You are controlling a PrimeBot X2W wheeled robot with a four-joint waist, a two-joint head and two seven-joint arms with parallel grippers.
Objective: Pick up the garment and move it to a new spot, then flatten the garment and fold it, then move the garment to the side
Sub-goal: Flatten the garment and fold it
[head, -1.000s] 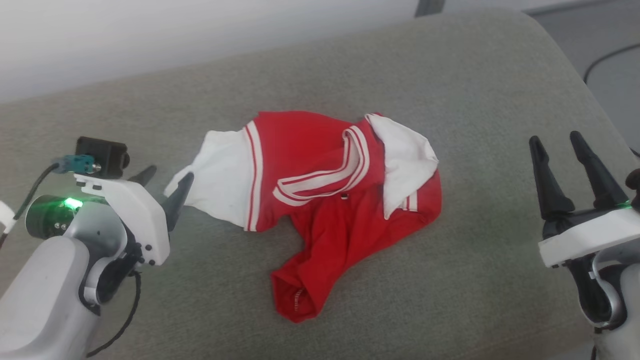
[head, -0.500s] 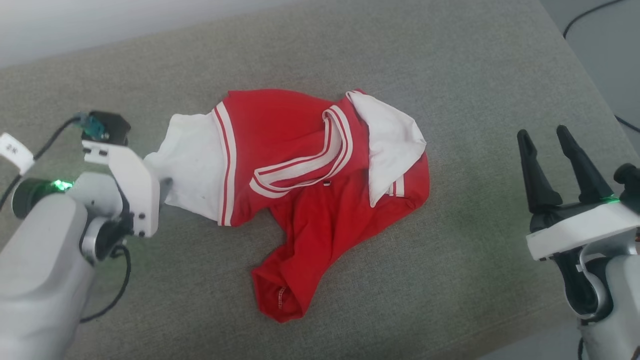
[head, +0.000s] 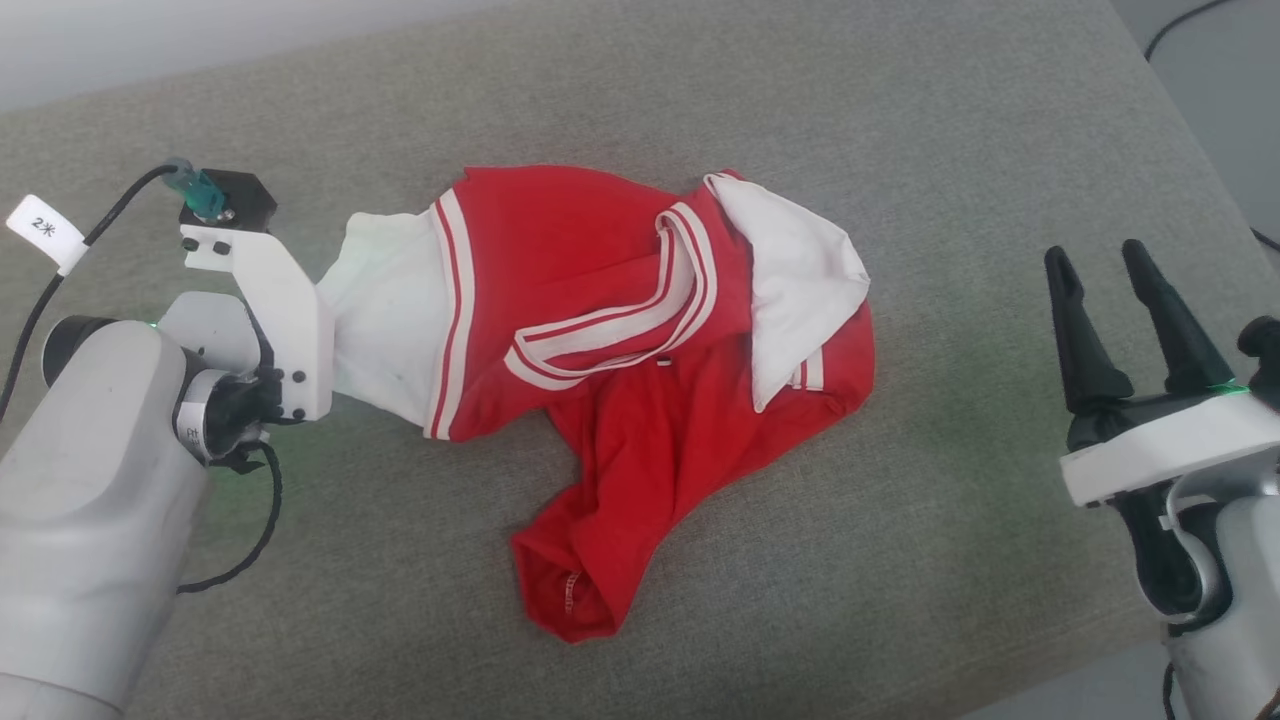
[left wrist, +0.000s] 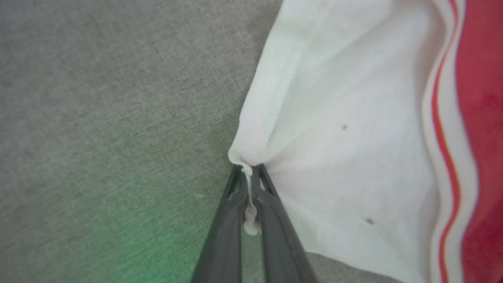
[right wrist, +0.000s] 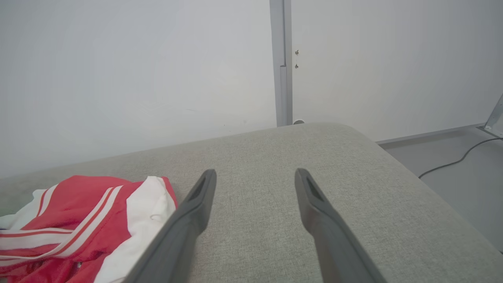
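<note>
a plain test room or lab, it seems: bare white wall panels (right wrist: 137,78), a grey floor (right wrist: 471,188) with a loose cable (right wrist: 456,162), a fabric-covered bench (right wrist: 275,157).

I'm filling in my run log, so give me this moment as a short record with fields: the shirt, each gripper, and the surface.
surface: grey cushion
shirt: red with white sleeves, crumpled, lying on the cushion
left gripper: shut on the edge of the shirt's white sleeve
right gripper: open, holding nothing, apart from the shirt on its left
stage: shirt gripped, not yet flattened or folded
</note>
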